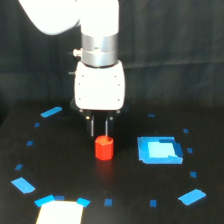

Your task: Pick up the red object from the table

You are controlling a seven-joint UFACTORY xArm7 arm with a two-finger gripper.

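A black matte worktop [60,160] is carrying a red object [104,148]. A light-blue square patch [159,150] is lying beside it, with blue tape marks [191,197] scattered around.

The white arm comes down from the upper left of the exterior view, turning into a vertical wrist with a silver metal collar above a boxy white housing. Below that hangs the pincer [99,127], pointing straight down. Its two thin dark fingers [92,126] stand parallel and upright with a narrow gap between them, their tips held above the table [65,165].
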